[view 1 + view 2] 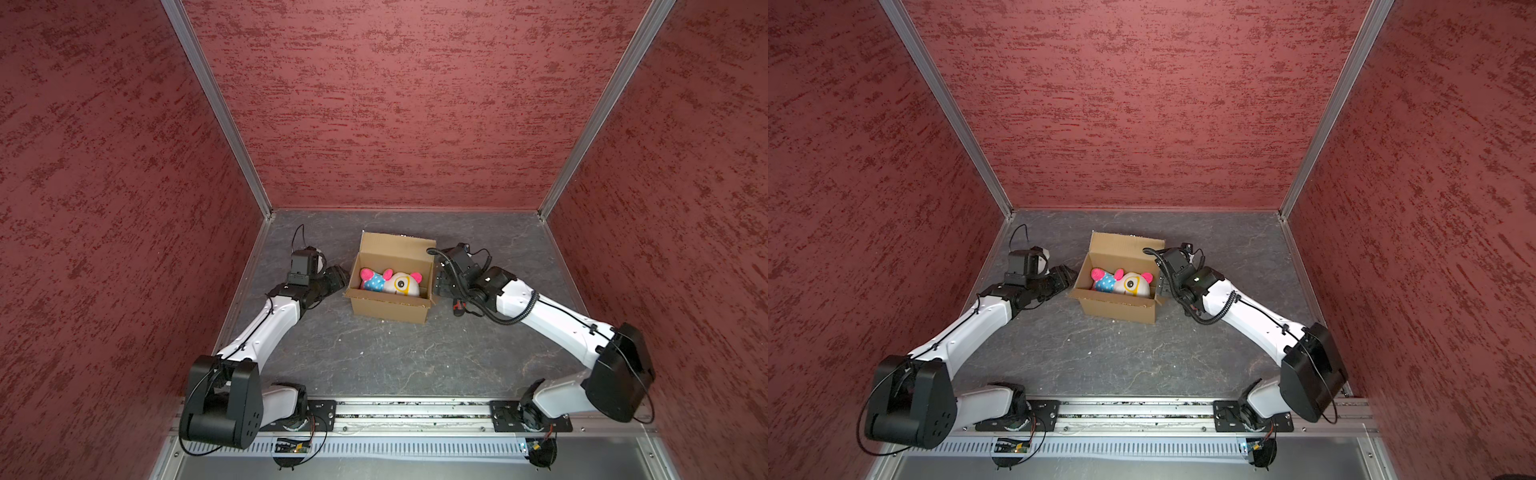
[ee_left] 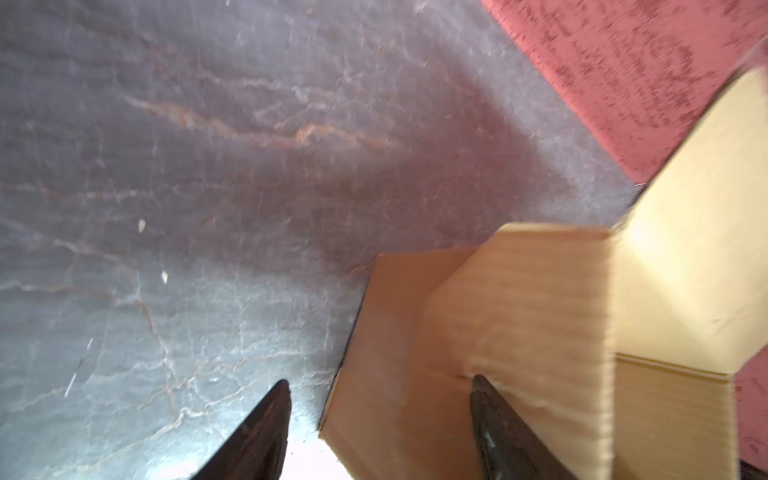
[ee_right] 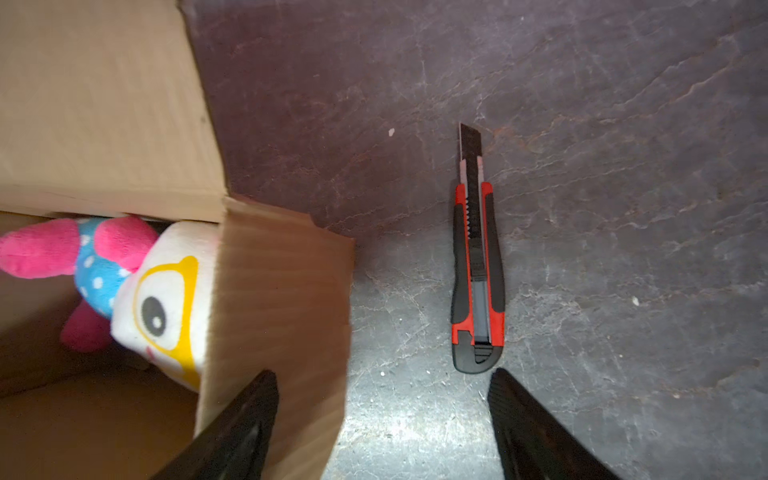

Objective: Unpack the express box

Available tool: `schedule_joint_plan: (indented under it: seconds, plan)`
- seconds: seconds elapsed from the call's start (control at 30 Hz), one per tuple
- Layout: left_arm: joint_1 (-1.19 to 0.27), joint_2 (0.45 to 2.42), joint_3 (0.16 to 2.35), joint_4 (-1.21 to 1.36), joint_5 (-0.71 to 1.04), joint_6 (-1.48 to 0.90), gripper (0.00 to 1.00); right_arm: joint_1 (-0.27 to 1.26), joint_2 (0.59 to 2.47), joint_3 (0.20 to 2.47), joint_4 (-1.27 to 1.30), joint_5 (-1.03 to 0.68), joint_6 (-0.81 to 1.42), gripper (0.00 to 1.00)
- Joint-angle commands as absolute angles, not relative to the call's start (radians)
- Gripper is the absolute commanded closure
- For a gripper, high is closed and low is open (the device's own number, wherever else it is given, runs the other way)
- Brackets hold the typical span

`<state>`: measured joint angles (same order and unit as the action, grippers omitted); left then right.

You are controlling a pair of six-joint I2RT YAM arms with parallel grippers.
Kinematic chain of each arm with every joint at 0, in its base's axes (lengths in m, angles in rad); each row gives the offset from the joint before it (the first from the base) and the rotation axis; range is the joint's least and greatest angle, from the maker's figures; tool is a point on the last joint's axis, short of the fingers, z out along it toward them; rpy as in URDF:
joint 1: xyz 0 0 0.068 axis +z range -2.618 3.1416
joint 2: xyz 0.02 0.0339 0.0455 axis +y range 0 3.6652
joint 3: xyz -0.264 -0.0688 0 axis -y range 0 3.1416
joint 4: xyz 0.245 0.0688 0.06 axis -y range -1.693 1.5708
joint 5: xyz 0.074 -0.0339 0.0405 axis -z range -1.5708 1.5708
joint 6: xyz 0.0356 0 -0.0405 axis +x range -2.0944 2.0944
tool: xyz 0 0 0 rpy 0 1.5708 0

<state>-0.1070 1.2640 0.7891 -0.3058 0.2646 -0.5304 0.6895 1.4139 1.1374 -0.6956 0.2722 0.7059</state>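
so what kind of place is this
Probably a robot lab test cell: a left arm and right arm mounted on a metal rail, red textured walls boxing in a slate-look table.

- My left gripper (image 2: 381, 380): jaws apart, nothing clamped; both black tips in frame.
- Express box (image 2: 519, 332): brown corrugated cardboard, flaps open; one corner sits btwn my tips. One fingertip (image 2: 494, 415) overlaps a flap; contact unclear.
- Tabletop (image 2: 208, 166): grey, veined, w/ a few white specks (image 2: 141, 225).
- Wall (image 2: 623, 62): red, textured, beyond box.
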Motion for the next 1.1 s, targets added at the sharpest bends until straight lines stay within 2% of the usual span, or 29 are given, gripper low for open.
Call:
schedule_joint_plan:
  seconds: [0.0, 0.3, 0.6, 0.77, 0.97, 1.07]
  plan:
    - [-0.078, 1.269, 0.848, -0.342, 0.297, -0.491, 0.31, 0.679, 1.35, 1.12, -0.692, 0.283, 0.701, 0.18]
    - [-0.037, 1.242, 0.931, -0.41, 0.317, -0.477, 0.27, 0.619, 1.245, 1.075, -0.678, 0.281, 0.661, 0.17]
    - [-0.035, 1.169, 1.013, -0.523, 0.299, -0.457, 0.21, 0.556, 1.221, 1.052, -0.617, 0.249, 0.584, 0.1]
    - [-0.035, 1.121, 1.046, -0.593, 0.268, -0.446, 0.14, 0.511, 1.245, 1.047, -0.561, 0.201, 0.543, 0.06]
    - [-0.037, 1.069, 1.075, -0.683, 0.22, -0.439, 0.0, 0.466, 1.29, 1.055, -0.496, 0.148, 0.491, 0.01]
    - [-0.037, 1.048, 1.09, -0.744, 0.185, -0.434, 0.0, 0.442, 1.317, 1.063, -0.455, 0.124, 0.47, 0.01]
